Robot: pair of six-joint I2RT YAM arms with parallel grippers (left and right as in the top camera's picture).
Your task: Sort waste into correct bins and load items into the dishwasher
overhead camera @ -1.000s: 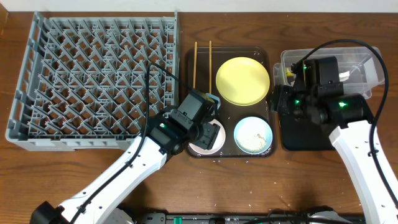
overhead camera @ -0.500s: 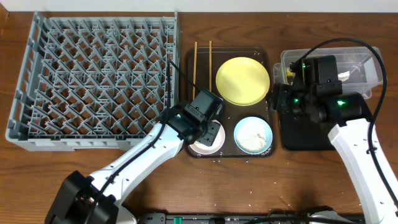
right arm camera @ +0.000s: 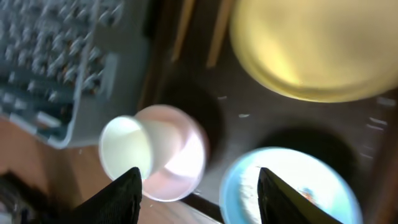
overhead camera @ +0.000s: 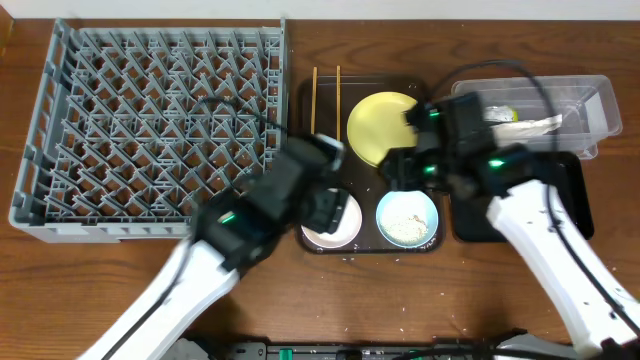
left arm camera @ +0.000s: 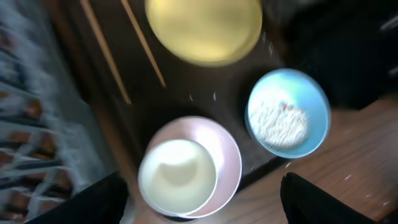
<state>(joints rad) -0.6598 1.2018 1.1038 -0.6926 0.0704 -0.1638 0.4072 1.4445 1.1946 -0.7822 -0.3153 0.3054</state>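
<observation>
Two wide, empty tools, left tool [left arm camera: 208,196] and right tool [right arm camera: 198,196], crowded one tray [left arm camera: 186,99]; you could have clashed them or tipped the cup [left arm camera: 177,175] in the pink bowl [left arm camera: 229,155].

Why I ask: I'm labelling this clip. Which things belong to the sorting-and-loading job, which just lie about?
Job: dish rack, chopsticks, yellow plate, blue bowl, rice, pink bowl, white cup, clear tub, black tray.
Lying about: brown serving tray, table.
</observation>
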